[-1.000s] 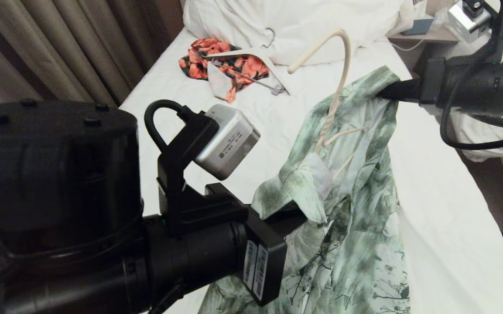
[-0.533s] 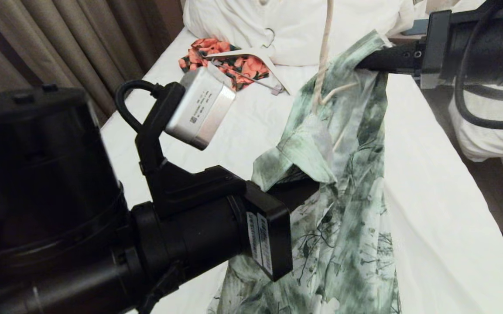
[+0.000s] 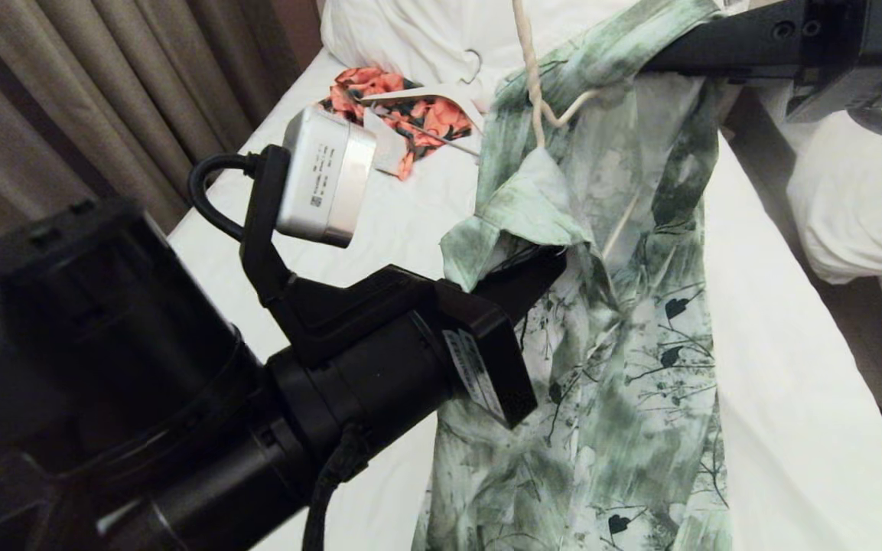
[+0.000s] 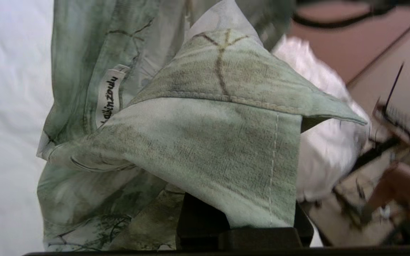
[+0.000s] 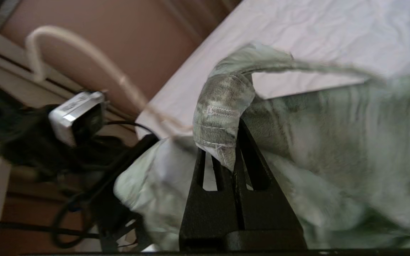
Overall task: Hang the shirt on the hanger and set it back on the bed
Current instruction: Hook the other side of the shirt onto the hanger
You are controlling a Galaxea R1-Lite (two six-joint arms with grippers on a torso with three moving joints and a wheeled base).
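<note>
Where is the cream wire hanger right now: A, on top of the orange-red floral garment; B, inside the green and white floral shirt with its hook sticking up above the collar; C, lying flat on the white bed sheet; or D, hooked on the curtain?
B: the cream wire hanger rises out of the neck of the green and white floral shirt, which both grippers hold up off the bed.

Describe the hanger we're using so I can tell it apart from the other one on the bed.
On the bed, the green shirt is held up by the left gripper and right gripper, both clamped on its fabric. The hanger rises from its collar: thin, cream, with a twisted neck. The flat white hanger lies on the orange-red garment instead.
</note>
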